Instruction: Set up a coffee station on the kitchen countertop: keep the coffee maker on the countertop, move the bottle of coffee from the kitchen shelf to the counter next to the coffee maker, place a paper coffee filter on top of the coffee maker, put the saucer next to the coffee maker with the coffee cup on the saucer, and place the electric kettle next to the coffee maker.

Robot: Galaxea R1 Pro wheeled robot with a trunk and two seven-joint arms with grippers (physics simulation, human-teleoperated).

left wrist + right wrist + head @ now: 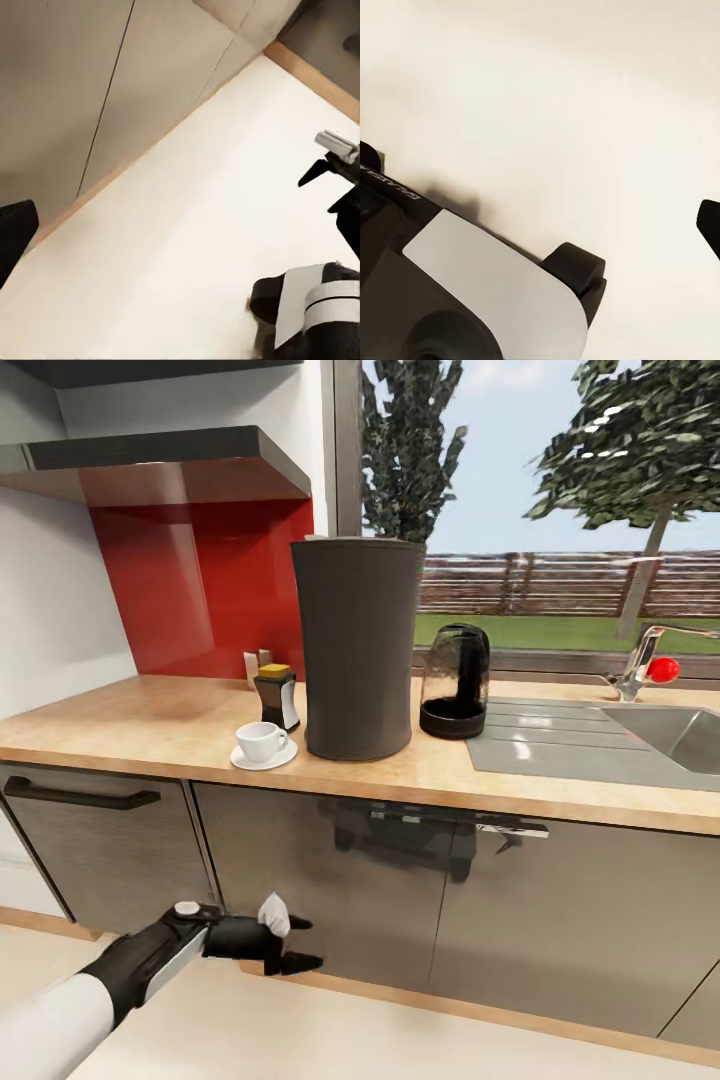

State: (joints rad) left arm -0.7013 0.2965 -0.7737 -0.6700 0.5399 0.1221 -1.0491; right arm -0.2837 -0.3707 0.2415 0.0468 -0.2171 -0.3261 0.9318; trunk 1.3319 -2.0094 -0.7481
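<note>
My matt black left gripper [290,942], low in the frame, is open and holds nothing. Above it, the light wooden countertop [150,725] looks smooth with a faint sheen. The tall dark grey coffee maker [358,648] at centre is matt; the glossy white ceramic cup [261,741] sits on its matching saucer [264,758]. The brushed metal sink [600,745] at right gleams, as does the glossy red backsplash [200,595] at upper left.

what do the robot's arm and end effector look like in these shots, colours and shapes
In the head view the left arm has a white tube-like forearm that turns into a black wrist section with a silvery strip along it and a small round white cap on top. Its end effector is black, with two short, tapering pointed fingers. No loose cables or readable markings show on it.
</note>
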